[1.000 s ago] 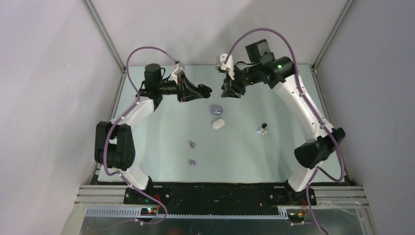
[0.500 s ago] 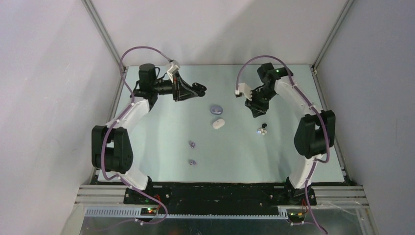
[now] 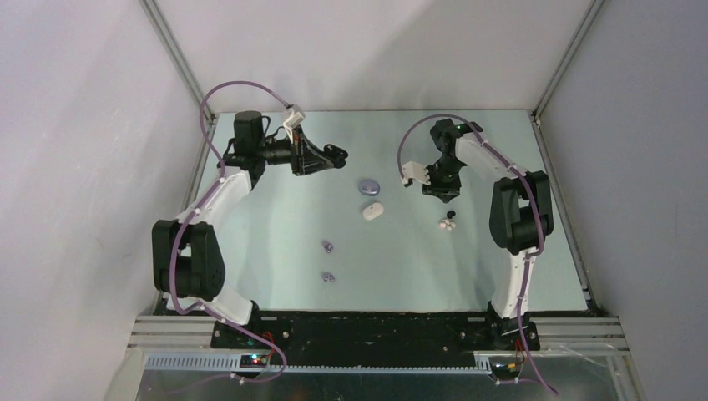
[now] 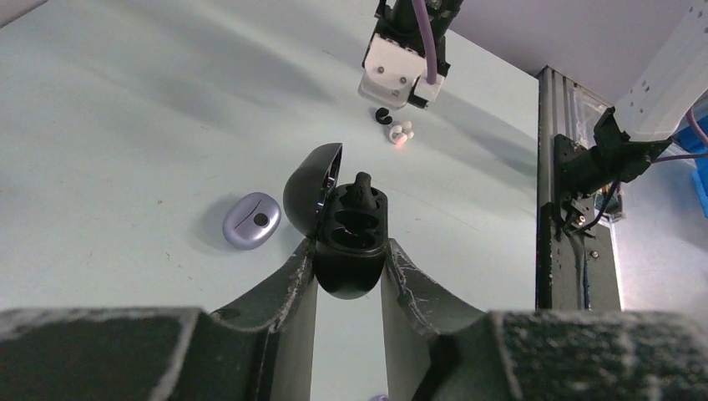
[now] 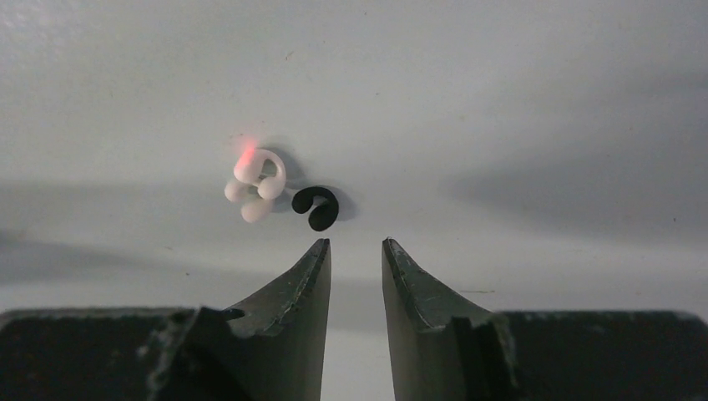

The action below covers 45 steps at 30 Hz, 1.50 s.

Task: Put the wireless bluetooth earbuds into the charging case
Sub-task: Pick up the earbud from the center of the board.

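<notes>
My left gripper (image 4: pixel 349 251) is shut on a black charging case (image 4: pixel 351 234), held above the table with its lid open; one black earbud (image 4: pixel 362 185) sticks up from it. On the table lie another black earbud (image 5: pixel 316 206) and white earbuds (image 5: pixel 255 188), touching each other. One white bud glows red. My right gripper (image 5: pixel 355 246) hangs open just short of the black earbud, nothing between its fingers. From above, the left gripper (image 3: pixel 334 156) is at the back left, the right gripper (image 3: pixel 444 194) just behind the black earbud (image 3: pixel 452 215) and white earbuds (image 3: pixel 446 224).
A shut lavender case (image 3: pixel 368 186) and a white case (image 3: pixel 372 210) lie mid-table between the arms. Two lavender earbuds (image 3: pixel 328 246) (image 3: pixel 328 276) lie nearer the front. The lavender case (image 4: pixel 250 220) sits left of the held case in the left wrist view.
The right arm has folded back and dropped from high at the rear to just behind the black and white earbuds. The left arm has drifted slightly left with the case.
</notes>
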{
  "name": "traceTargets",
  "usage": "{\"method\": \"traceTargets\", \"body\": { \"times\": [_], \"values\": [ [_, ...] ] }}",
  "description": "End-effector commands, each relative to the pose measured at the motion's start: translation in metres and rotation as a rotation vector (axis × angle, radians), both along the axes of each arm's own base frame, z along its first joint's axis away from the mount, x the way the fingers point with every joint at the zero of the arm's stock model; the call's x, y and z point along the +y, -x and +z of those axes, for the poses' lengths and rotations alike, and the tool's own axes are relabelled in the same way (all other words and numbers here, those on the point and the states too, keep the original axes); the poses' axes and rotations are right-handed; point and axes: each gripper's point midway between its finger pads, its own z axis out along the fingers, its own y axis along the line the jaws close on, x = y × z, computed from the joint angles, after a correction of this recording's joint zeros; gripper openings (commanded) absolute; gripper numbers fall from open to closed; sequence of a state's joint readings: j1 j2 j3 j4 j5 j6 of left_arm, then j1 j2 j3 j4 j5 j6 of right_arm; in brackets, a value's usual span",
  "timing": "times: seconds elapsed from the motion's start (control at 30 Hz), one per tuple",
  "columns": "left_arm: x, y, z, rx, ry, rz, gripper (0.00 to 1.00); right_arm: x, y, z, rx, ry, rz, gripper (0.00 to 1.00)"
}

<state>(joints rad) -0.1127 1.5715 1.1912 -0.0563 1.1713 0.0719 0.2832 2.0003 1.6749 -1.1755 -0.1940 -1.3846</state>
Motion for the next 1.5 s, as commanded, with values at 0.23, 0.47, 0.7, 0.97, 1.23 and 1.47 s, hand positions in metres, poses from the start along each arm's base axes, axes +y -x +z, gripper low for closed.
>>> {"method": "traceTargets", "body": {
  "times": [0.23, 0.47, 0.7, 0.97, 1.23, 1.47],
  "values": [
    [0.006, 0.006, 0.014, -0.058, -0.014, 0.029, 0.00, -0.010, -0.005, -0.027, 0.036, 0.064, 0.230, 0.36],
    [0.007, 0.005, 0.011, -0.050, -0.019, 0.040, 0.00, -0.008, -0.005, -0.040, 0.066, 0.069, 0.285, 0.36],
    [0.007, 0.005, 0.009, -0.044, -0.024, 0.048, 0.00, -0.009, 0.006, -0.044, 0.118, 0.066, 0.316, 0.36],
    [0.008, 0.001, 0.008, -0.046, -0.024, 0.057, 0.00, -0.017, 0.008, -0.048, 0.124, 0.089, 0.321, 0.35],
    [0.008, -0.001, 0.007, -0.040, -0.024, 0.059, 0.00, -0.022, 0.012, -0.052, 0.139, 0.095, 0.319, 0.35],
    [0.007, -0.004, 0.004, -0.027, -0.025, 0.064, 0.00, -0.024, 0.016, -0.054, 0.151, 0.095, 0.310, 0.34]
  ]
}}
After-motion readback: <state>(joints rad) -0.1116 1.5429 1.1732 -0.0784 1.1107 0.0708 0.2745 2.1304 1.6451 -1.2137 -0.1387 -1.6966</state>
